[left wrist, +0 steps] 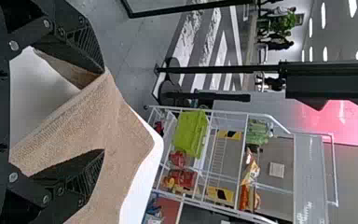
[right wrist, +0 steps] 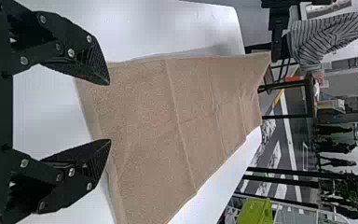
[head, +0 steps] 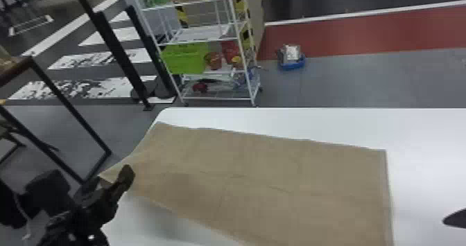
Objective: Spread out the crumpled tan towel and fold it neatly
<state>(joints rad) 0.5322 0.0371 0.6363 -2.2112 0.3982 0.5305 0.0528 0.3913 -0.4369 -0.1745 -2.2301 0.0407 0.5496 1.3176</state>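
Note:
The tan towel [head: 260, 179] lies spread out on the white table, with faint creases across it. Its near-left part is raised off the surface, beside my left gripper [head: 119, 183] at the table's left side. In the left wrist view, that gripper [left wrist: 104, 111] is open, with towel cloth [left wrist: 88, 116] passing between its fingers and meeting one fingertip. My right gripper [head: 456, 219] shows as a dark tip at the right edge, off the towel. In the right wrist view, the right gripper [right wrist: 109, 112] stands open near one straight edge of the towel [right wrist: 177, 116].
White tabletop [head: 430, 151] extends behind and to the right of the towel. Beyond the table stand a white wire rack [head: 208, 39] with a green bin [head: 185, 58] and a blue container [head: 292, 64] on the floor. A dark metal frame [head: 69, 106] stands at the left.

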